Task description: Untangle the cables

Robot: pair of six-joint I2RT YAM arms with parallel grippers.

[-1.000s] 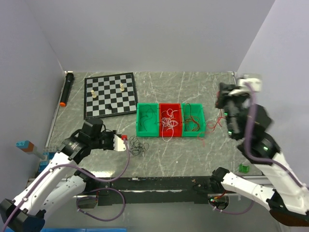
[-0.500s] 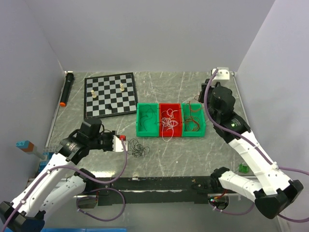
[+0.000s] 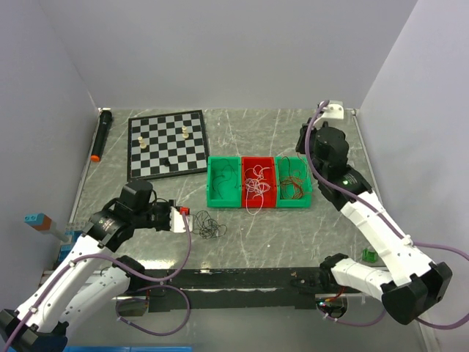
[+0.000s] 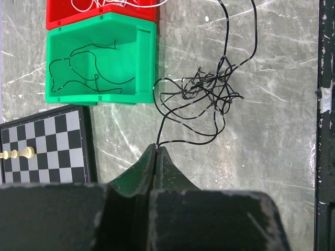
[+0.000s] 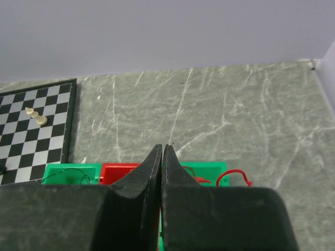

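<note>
The left gripper [image 4: 156, 148], nearer, pinches a strand; cables [image 4: 207, 91] bunch just ahead by the near edge; right gripper [image 5: 162, 151] closed

The tabletop [image 4: 261, 136] looks like smooth grey stone with white streaks. The green bin [image 4: 146, 68] is smooth, slightly shiny plastic. The black cables [image 4: 207, 91] look smooth too.

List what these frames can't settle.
- Right wrist: right claw body blocks the red bin; contents hidden.
- Left wrist: top edge cuts off the red bin.
- Top: right claw tips hidden under the right arm.
- Top: black cable too thin to trace to left claw.
- Top: chess pieces too small to identify.
</note>
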